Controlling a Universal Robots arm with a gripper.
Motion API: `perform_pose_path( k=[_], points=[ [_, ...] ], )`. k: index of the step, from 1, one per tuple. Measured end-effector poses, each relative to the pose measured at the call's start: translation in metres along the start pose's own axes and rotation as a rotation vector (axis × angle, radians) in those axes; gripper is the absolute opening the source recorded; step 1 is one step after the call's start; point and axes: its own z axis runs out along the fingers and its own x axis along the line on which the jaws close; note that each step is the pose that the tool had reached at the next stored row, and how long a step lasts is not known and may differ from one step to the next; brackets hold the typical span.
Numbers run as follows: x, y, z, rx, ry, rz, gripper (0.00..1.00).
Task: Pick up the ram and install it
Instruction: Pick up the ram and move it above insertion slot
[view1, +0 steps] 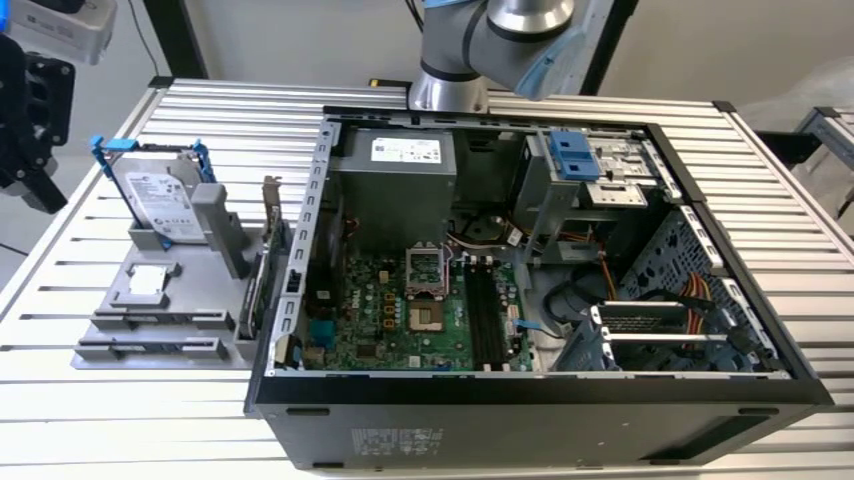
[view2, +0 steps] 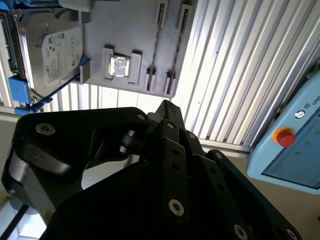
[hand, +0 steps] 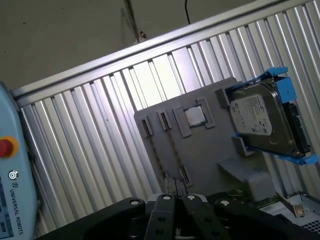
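Ribbed metal surface (hand: 90, 145) carries a gray holder (hand: 205, 155). Ram (hand: 173, 150) stands on edge in a holder slot, just ahead of the hand (hand: 177, 201), probably so both long faces stay free for gripping. Hand opening: closed.

The robot arm (view1: 454, 60) stands tall at the back in the exterior view. It has a round silver joint (view1: 527, 20) with a light blue cap near the top. The black gripper (view1: 38, 185) hangs at the exterior view's left edge and points down. In both wrist views it has thick black bars (view2: 170, 165) and small round screws (view2: 45, 129).
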Motion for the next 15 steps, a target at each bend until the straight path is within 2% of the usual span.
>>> perform_pose_path(
  k=[15],
  points=[
    [0.0003, 0.0009, 0.0, -0.0016, 0.0062, -0.107, 0.0]
  ],
)
